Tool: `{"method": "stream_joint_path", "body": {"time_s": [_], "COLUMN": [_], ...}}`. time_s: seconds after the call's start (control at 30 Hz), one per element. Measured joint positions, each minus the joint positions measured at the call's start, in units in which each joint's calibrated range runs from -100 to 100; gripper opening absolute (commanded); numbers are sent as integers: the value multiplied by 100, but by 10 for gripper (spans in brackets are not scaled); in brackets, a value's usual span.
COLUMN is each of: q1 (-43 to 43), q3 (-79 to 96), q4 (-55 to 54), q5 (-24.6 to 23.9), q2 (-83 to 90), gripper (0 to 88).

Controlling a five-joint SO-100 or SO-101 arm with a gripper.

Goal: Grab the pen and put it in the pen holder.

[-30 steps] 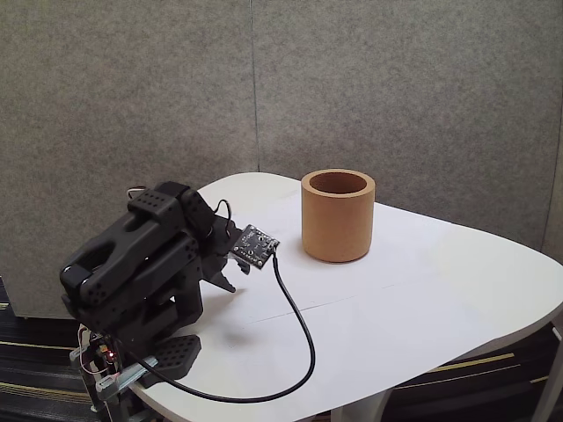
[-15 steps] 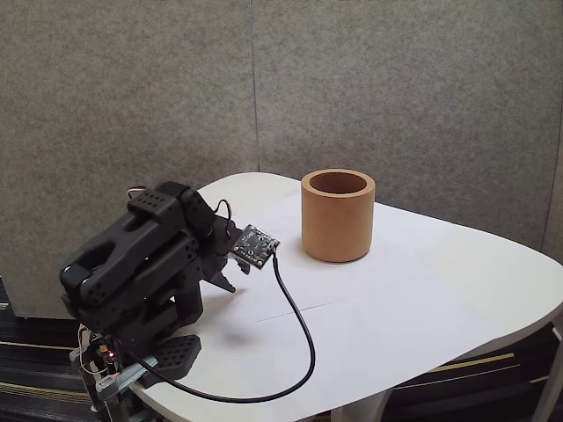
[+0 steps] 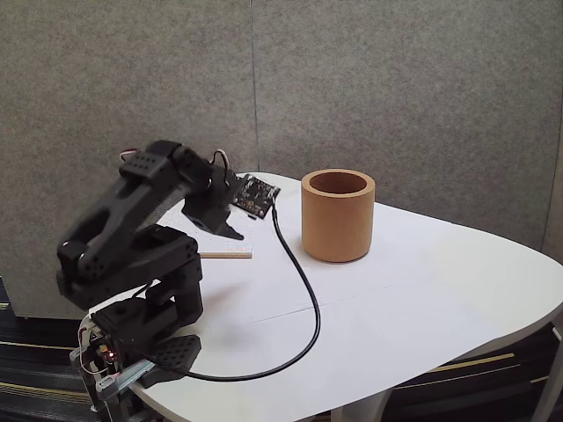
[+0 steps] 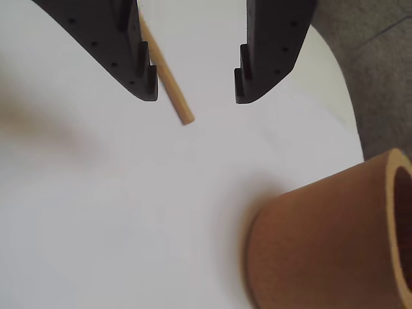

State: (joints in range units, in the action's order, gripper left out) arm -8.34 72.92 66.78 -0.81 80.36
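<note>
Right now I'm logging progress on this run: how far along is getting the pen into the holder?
Early. Done: the gripper is open above the table, and the pen lies flat partly between its fingers, beside one fingertip. In hand: lining up for the grasp; the fingers are not closed on the pen. Left: closing on it, lifting, carrying it to the pen holder, which stands upright to one side, and dropping it in.

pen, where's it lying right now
In the wrist view the pen lies flat on the white table, beside the left fingertip of the open gripper.

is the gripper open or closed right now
Open. In the wrist view the gripper jaws stand well apart, with the pen lying on the table between them.
</note>
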Motion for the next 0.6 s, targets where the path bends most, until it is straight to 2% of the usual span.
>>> {"method": "stream_joint_path", "body": {"time_s": [0.2,0.33,0.5,0.6], "q1": [-338,-1028,-2203,-2541], "q3": [-1986,-2942,-3168,-3114], "q4": [0,110,500,602], "q5": [0,0,-5,-151], "q2": [-1871,-2760,-3141,-3370], "gripper": [163,163,163,163]}}
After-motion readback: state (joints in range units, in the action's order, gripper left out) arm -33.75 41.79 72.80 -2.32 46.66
